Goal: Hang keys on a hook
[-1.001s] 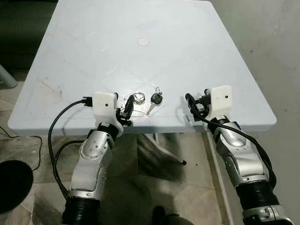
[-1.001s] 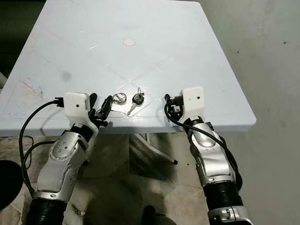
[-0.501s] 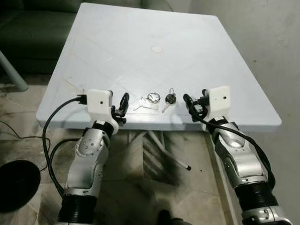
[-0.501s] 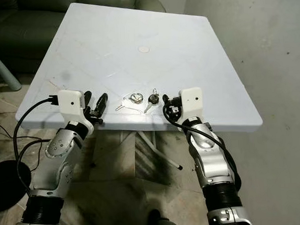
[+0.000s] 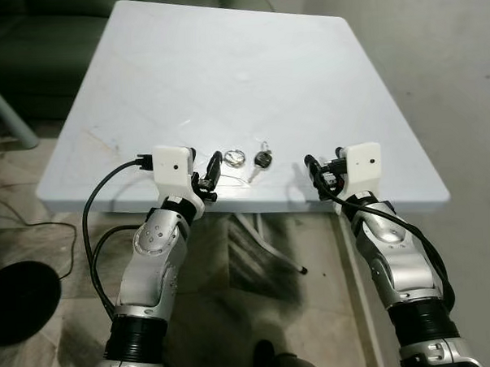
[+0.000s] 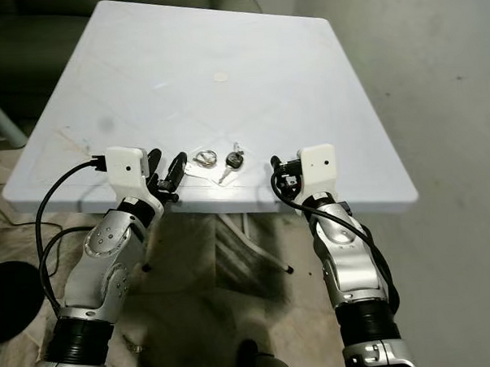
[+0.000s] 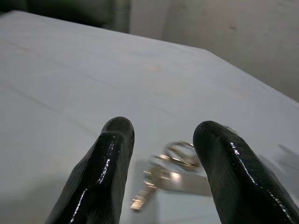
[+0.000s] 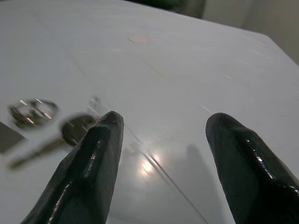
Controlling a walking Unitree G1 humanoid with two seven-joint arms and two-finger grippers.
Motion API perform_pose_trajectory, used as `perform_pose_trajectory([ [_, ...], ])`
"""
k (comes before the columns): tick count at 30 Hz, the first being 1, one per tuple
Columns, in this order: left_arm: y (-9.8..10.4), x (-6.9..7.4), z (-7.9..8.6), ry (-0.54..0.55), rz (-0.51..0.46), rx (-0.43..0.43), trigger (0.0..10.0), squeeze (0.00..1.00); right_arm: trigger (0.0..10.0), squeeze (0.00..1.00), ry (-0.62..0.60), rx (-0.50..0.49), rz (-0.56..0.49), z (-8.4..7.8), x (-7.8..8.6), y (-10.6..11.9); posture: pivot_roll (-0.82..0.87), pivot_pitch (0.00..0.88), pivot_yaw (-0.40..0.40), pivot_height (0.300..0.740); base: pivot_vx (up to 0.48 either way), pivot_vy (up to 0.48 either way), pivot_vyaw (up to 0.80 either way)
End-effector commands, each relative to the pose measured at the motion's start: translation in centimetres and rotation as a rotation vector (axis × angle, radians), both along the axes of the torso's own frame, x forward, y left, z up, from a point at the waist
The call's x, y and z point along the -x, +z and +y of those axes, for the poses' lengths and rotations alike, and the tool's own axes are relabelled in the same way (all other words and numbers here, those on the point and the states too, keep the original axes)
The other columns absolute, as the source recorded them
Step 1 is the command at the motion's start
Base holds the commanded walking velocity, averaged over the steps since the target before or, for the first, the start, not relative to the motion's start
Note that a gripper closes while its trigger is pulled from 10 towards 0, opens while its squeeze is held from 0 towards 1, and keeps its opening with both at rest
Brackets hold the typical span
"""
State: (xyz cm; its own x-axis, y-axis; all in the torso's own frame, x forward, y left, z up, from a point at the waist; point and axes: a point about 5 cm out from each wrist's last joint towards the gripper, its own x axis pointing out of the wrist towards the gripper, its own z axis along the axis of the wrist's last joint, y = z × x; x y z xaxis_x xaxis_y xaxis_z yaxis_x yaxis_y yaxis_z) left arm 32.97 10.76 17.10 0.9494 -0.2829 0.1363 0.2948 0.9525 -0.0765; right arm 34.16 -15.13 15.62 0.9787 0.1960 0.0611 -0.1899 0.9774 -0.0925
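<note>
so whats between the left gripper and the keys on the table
Nothing but bare white table. In the left eye view the left gripper, fingers open, sits just short of the keys; the left wrist view shows the keys ahead between its fingers.

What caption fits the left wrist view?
Open left claw poised low over the white table, its black fingers framing the keys lying just ahead.

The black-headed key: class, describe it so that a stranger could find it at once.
On the white table, look at the near edge between the left gripper and the right gripper. The black-headed key lies there, right of a silver key ring; its dark head sets it apart.
</note>
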Motion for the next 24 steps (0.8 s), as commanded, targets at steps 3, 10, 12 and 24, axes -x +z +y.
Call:
perform_pose_trajectory([
  [3,-0.19,-0.1,0.21,0.0,0.016,-0.005,10.0,0.0,10.0,0.0,-0.001,-0.009,-0.009,-0.12,0.16,0.1,0.06,0.171,-0.115,0.74,0.0,0.48,0.0],
  [10,-0.2,-0.13,0.32,0.016,0.011,-0.017,10.0,0.0,10.0,0.0,-0.003,-0.009,-0.007,-0.2,0.27,0.02,0.06,0.171,-0.115,0.74,0.0,0.137,0.0],
  [12,-0.17,-0.14,0.29,0.016,0.01,-0.007,10.0,0.0,10.0,0.0,-0.007,-0.013,-0.003,-0.24,0.33,-0.04,0.06,0.171,-0.115,0.74,0.0,0.0,0.0],
  [24,-0.23,-0.14,0.42,0.023,0.01,-0.015,10.0,0.0,10.0,0.0,-0.005,-0.009,-0.006,-0.36,0.37,0.03,0.06,0.173,-0.118,0.74,0.0,0.0,0.0],
])
